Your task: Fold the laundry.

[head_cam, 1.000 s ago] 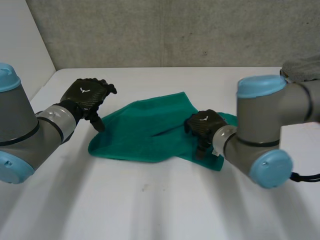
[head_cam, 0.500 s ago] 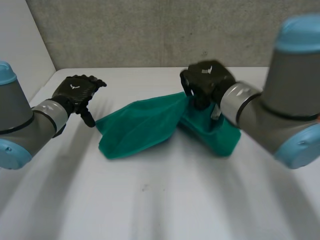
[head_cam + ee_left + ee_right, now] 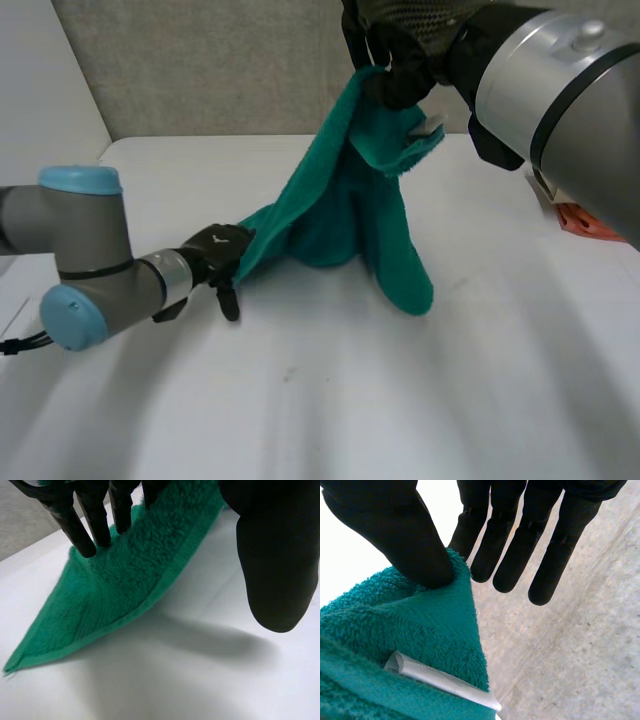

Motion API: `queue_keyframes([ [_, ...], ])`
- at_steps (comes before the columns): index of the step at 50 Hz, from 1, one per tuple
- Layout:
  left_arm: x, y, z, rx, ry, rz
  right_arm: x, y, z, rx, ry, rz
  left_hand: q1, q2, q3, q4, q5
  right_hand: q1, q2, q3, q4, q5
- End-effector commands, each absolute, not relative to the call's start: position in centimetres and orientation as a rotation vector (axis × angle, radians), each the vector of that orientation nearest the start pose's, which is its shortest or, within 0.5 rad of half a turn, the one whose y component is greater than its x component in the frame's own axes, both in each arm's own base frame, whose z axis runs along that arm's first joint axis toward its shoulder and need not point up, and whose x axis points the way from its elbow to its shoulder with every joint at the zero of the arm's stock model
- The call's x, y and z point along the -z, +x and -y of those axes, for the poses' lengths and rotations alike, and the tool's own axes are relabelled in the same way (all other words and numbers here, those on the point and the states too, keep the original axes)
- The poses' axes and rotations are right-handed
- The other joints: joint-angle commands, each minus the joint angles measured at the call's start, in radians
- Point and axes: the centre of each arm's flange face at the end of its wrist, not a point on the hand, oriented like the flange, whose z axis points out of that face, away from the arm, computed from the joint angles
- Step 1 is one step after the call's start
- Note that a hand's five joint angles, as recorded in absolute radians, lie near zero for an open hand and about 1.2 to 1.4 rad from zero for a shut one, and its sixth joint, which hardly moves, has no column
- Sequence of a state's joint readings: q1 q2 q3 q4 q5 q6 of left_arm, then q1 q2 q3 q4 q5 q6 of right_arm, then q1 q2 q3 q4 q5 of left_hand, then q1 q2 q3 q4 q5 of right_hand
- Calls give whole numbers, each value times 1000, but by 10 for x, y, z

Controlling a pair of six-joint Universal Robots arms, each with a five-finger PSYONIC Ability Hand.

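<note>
A green towel [image 3: 340,215] hangs in a tall drape from my right hand [image 3: 400,40], its lower part still on the white table [image 3: 400,400]. In the right wrist view that hand [image 3: 395,535] pinches the towel's corner [image 3: 395,630] between its thumb and a straight finger, just above a white label [image 3: 440,682]. My left hand [image 3: 218,250] is low at the towel's left end on the table. In the left wrist view its straight fingers [image 3: 85,525] rest on the cloth [image 3: 115,595] by a hemmed edge, with the thumb [image 3: 272,555] standing apart over bare table.
A grey wall [image 3: 200,70] closes off the back of the table. A small orange-red object [image 3: 585,222] lies at the right, partly behind my right arm. Bare table stretches in front of the towel.
My right hand has closed on the towel's corner and risen high, pulling the towel up off the table. My left hand has come down and in to the towel's left end.
</note>
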State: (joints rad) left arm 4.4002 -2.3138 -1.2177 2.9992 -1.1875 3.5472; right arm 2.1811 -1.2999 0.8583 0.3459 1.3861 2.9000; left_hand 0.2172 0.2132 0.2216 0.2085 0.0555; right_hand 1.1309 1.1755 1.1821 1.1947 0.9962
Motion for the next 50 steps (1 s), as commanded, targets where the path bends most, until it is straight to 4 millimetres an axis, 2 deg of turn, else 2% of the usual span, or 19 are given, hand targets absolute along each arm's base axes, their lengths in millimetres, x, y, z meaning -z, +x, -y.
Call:
queue_keyframes([
  [1,-136,-289,325,1750,1215,-2671,-407,324,207,2021,-922,-1630,971,975,967,980,958,265,221,214,202,226],
  [2,-139,-286,329,1762,1159,-2674,-407,323,209,2024,-919,-1636,1177,1181,1173,1186,1164,265,221,214,202,226],
  [6,-175,-267,344,1856,884,-2657,-400,311,226,2036,-895,-1706,1179,1183,1175,1188,1166,265,221,214,202,226],
  [8,-209,-257,347,1968,818,-2585,-392,298,243,2041,-871,-1778,1179,1183,1175,1188,1166,265,221,214,202,226],
  [11,-257,-248,331,2126,838,-2467,-377,281,266,2032,-857,-1868,1179,1183,1175,1188,1166,265,221,214,202,226],
  [14,-288,-241,314,2237,854,-2380,-362,272,281,1998,-878,-1935,1179,1183,1175,1188,1166,265,221,214,202,226],
  [17,-325,-237,290,2395,878,-2245,-330,262,300,1889,-955,-2058,1179,1183,1175,1188,1166,265,221,214,202,226],
  [23,-302,-254,291,2352,941,-2292,-284,265,306,1675,-1093,-2184,1179,1183,1175,1188,1166,265,221,214,202,226],
  [24,-285,-258,297,2287,945,-2335,-274,267,309,1636,-1115,-2208,1179,1183,1175,1188,1166,265,221,214,202,226],
  [28,-252,-266,329,2171,951,-2316,-244,271,325,1590,-1117,-2252,1179,1183,1175,1188,1166,265,221,214,202,226],
  [32,-232,-277,368,2129,966,-2202,-227,280,355,1705,-1088,-2219,1179,1183,1175,1188,1166,265,221,214,202,226],
  [34,-233,-281,383,2149,961,-2140,-229,286,371,1826,-1069,-2140,1179,1183,1175,1188,1166,265,221,214,202,226],
  [37,-267,-287,400,2280,891,-1981,-257,297,405,2165,-976,-1871,1179,1183,1175,1188,1166,265,221,214,202,226],
  [39,-309,-290,401,2430,805,-1834,-281,298,418,2324,-894,-1712,1179,1183,1175,1188,1166,265,221,214,202,226],
  [40,-324,-290,400,2484,766,-1780,-305,299,425,2438,-804,-1557,1179,1183,1175,1188,1166,265,221,214,202,226],
  [42,-351,-287,396,2581,663,-1688,-329,298,428,2521,-705,-1410,1179,1183,1175,1188,1166,265,221,214,202,226],
  [44,-397,-283,381,2758,474,-1512,-366,292,425,2590,-550,-1223,1179,1183,1175,1188,1166,265,221,214,202,226],
  [47,-418,-285,364,2877,455,-1407,-383,288,416,2579,-524,-1207,1179,1183,1175,1188,1166,265,221,214,202,226],
  [50,-405,-290,356,2873,587,-1453,-382,287,404,2503,-581,-1300,1179,1183,1175,1188,1166,265,221,214,202,226],
])
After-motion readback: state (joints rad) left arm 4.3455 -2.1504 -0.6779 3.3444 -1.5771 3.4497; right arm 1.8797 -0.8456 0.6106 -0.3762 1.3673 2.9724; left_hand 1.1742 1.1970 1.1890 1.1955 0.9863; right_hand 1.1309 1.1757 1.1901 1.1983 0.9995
